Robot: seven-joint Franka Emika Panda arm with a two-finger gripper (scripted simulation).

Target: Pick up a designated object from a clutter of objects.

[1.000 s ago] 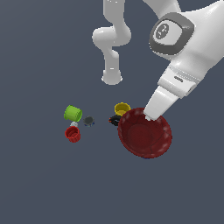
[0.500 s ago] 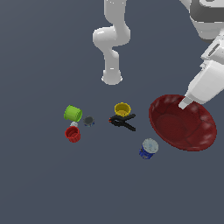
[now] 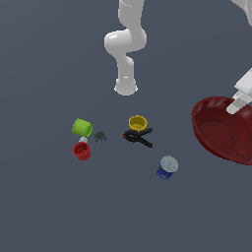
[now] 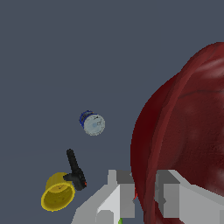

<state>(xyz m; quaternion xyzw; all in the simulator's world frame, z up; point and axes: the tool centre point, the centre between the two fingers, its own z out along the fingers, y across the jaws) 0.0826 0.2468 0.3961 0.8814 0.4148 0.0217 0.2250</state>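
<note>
Dark red, shallow, wide round bowl (image 3: 221, 130) is off the floor at the exterior view's right edge, tilted, well apart from the rest of the clutter. Wrist view: bowl rim (image 4: 146, 144) runs edge-on between the two grey fingers (image 4: 120, 192) of the gripper (image 4: 139, 192), which is clamped on the rim. Pinch is on a thin lip, far from the bowl's centre, so I judge the hold lever-heavy: the wide body hangs off one side.

How I'd run the lift from here:
- Keep grip force constant; no re-open, no regrasp in air.
- Move slow and straight, no sharp wrist rotations. A swing of that big a dish could peel the rim out of the pads.
- Watch the rim-to-finger angle in wrist cam; if the rim starts to pivot between the pads, pause.
- Stay away from the clutter, not back over it.

Rest of scene, all on the floor:
- blue can w/ grey lid (image 3: 167, 167), nearest the bowl
- black clamp (image 3: 138, 138) touching the yellow cup (image 3: 138, 122)
- tiny grey piece (image 3: 100, 136)
- green cup (image 3: 81, 127) on its side
- small red cup (image 3: 81, 150) just beside it

White arm base (image 3: 125, 88) stands beyond the clutter.
</note>
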